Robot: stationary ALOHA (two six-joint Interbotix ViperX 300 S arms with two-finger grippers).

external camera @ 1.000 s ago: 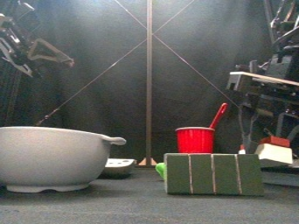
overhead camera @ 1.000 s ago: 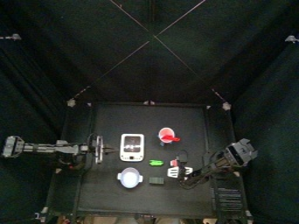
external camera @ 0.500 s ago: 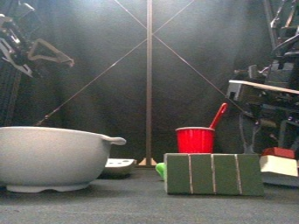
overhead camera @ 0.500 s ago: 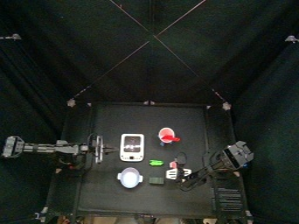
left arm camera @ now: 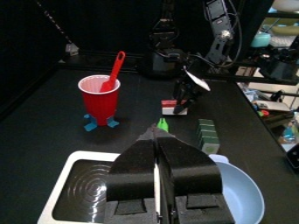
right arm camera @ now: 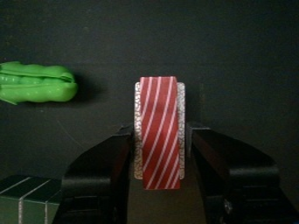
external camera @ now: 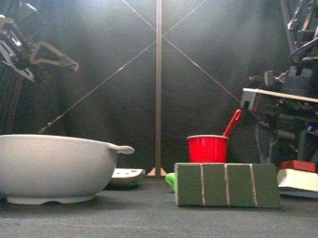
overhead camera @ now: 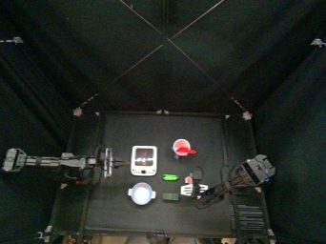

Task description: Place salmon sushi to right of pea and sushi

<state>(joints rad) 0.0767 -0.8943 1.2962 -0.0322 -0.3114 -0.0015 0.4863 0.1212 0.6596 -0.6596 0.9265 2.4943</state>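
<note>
My right gripper (right arm camera: pixel 162 133) is shut on the salmon sushi (right arm camera: pixel 162 109), a red-striped piece on white rice, held low at the table. The green pea (right arm camera: pixel 35 85) lies beside it, apart from it. The sushi (right arm camera: pixel 24 194), a dark block with pale stripes, shows at the picture's corner. In the front view the salmon sushi (external camera: pixel 298 176) is to the right of the sushi (external camera: pixel 226 184), and the pea (external camera: pixel 170 179) peeks out behind the block's left end. From above, the right gripper (overhead camera: pixel 208 185) is right of the pea (overhead camera: pixel 170 176). My left gripper (left arm camera: pixel 156 171) is shut and empty.
A red cup (external camera: pixel 209 149) with a red spoon stands behind the sushi. A round white bowl (external camera: pixel 56 167) stands front left, a white toy stove behind it. The left arm (overhead camera: pixel 76 164) rests at the table's left edge.
My right gripper has come down with the salmon sushi, from above the table to low beside the dark block. The left arm has not moved.
</note>
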